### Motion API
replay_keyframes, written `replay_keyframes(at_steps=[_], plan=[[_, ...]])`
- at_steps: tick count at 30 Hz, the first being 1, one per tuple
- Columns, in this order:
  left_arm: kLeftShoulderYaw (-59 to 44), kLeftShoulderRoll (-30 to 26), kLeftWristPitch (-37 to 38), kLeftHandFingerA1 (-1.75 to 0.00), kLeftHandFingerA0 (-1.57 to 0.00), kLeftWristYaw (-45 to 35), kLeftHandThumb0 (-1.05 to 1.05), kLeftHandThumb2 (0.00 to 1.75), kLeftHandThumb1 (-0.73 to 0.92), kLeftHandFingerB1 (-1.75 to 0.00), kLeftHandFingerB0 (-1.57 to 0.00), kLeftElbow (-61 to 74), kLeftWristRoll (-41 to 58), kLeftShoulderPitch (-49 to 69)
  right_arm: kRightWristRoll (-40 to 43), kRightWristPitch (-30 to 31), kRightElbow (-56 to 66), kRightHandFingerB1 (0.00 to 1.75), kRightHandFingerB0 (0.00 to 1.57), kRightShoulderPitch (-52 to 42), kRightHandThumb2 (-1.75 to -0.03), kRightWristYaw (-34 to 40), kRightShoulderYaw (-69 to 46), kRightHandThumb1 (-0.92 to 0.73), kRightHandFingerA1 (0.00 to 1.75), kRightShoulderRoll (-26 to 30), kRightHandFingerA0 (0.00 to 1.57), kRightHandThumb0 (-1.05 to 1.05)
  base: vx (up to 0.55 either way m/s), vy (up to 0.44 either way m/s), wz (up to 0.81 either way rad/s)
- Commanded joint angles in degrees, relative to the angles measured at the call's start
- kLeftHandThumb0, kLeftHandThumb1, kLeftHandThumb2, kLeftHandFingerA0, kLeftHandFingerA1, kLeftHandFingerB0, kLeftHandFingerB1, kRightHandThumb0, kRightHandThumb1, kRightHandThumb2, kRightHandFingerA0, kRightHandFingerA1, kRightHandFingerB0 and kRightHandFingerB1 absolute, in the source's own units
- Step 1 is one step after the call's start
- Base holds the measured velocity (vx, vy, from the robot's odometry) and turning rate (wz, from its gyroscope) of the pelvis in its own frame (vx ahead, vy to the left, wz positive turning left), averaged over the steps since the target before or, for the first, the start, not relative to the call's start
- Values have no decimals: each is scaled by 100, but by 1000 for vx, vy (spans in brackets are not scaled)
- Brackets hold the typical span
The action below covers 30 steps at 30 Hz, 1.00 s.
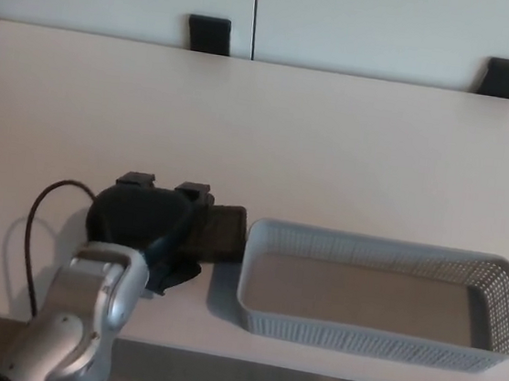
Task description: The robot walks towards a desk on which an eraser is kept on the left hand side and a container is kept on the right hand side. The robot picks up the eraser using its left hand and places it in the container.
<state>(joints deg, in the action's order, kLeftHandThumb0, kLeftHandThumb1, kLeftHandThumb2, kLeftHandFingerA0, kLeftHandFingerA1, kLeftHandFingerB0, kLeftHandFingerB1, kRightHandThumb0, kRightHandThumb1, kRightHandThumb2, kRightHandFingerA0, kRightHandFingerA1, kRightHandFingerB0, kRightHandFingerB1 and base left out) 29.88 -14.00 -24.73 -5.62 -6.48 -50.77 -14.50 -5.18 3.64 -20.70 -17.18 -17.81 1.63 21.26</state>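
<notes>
While left hand (153,230) grips eraser (217,232), eraser sits beside container (254,273) rim.

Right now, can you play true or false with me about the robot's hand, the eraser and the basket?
1. The container has nothing in it. True.
2. The eraser is already inside the container. False: it is outside, just left of the container's left wall, at the left hand.
3. The robot's right hand is reaching over the desk. False: only the left hand and arm show.
4. The container sits on the right part of the desk, near the front edge. True.
5. The eraser is white. False: it looks dark, nearly black.
</notes>
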Motion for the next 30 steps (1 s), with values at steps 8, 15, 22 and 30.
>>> replay_keyframes(at_steps=[8,15,22,30], plan=[[-1351,160,212,-120,-90,464,-32,107,74,-66,-50,684,660,91,-65,11,55,38,38,-51,-59,-148,71,-66,44,167,48,-39,0,0,0],[-1828,-5,353,-175,-80,453,-36,68,89,-150,-46,1037,763,-122,-51,38,21,38,39,5,-59,-224,107,-66,45,199,48,-39,0,0,0],[-1422,158,-29,-141,-78,-165,-42,75,68,-65,-73,2192,488,-301,-107,-8,-37,38,39,37,-59,-280,153,-66,44,257,48,-39,0,0,0],[-209,612,-305,-113,-96,-829,-34,98,62,-65,-60,2960,24,-314,-141,2,-46,38,39,19,-60,-315,243,-67,44,230,47,-39,0,0,0]])
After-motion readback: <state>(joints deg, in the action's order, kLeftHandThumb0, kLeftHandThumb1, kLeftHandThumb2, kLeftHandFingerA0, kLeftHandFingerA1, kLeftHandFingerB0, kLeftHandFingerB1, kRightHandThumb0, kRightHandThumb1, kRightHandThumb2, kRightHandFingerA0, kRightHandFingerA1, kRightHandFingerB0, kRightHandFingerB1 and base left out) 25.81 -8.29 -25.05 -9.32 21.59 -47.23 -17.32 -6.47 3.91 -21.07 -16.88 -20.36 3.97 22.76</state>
